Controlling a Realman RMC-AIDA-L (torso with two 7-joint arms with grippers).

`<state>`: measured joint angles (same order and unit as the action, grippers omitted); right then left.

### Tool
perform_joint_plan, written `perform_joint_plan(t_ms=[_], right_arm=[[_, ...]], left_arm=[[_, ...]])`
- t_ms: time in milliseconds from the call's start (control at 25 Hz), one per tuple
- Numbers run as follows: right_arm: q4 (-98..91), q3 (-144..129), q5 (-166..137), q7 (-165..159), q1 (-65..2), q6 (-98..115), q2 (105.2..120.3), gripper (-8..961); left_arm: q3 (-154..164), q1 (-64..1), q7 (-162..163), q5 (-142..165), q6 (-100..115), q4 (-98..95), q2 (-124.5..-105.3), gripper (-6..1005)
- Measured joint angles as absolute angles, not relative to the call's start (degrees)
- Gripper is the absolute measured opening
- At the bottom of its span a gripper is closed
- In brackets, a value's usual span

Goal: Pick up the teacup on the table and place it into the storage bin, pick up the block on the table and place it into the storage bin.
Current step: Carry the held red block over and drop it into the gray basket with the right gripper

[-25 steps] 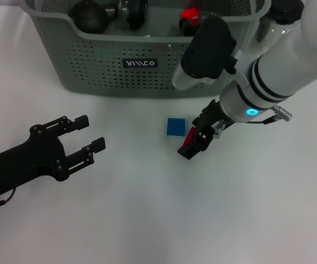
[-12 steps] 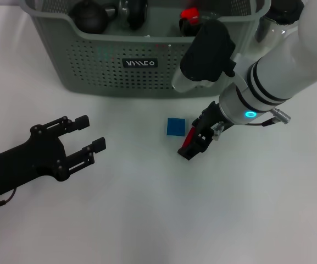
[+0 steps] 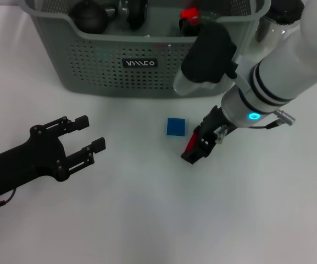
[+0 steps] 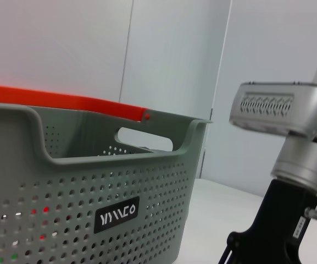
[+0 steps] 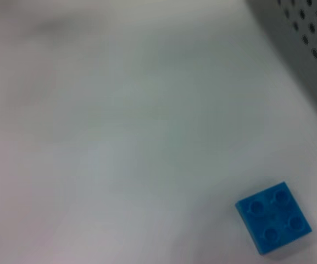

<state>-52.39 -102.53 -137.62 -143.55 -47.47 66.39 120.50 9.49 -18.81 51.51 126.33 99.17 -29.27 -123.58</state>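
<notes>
A small blue studded block (image 3: 176,127) lies on the white table just in front of the storage bin (image 3: 142,69); the right wrist view also shows the block (image 5: 273,217). My right gripper (image 3: 195,148) hangs low, just right of the block and apart from it. My left gripper (image 3: 89,133) rests open and empty at the near left. The storage bin (image 4: 92,181) takes up the left part of the left wrist view. No teacup shows on the table. Dark rounded things (image 3: 89,15) lie in the bin, and I cannot tell whether one of them is the teacup.
A red item (image 3: 189,15) also lies in the bin. The right arm's white forearm (image 3: 279,71) crosses the bin's right corner. The right wrist view shows the bin's perforated wall (image 5: 306,44) beyond the block.
My right gripper has shifted a little to the right and nearer, slightly away from the block. The left arm and the block have not moved.
</notes>
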Motion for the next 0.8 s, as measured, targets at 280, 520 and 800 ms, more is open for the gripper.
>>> perform_joint_plan(t_ms=[280, 520, 800], right_arm=[[-62.2, -95.9, -138.1, -143.3, -44.1, 73.2, 120.17, 709], [-70.0, -88.1, -138.2, -142.9, -41.6, 80.4, 120.15, 707], [-71.6, -85.7, -137.4, -142.6, -41.9, 86.5, 120.18, 707]], left_arm=[[9.5, -18.8, 51.5, 126.4, 99.1, -29.3, -123.57, 636], [9.5, -18.8, 51.5, 126.3, 99.2, -29.3, -123.49, 636], [9.5, -19.1, 51.5, 126.3, 99.2, -29.3, -123.42, 636]])
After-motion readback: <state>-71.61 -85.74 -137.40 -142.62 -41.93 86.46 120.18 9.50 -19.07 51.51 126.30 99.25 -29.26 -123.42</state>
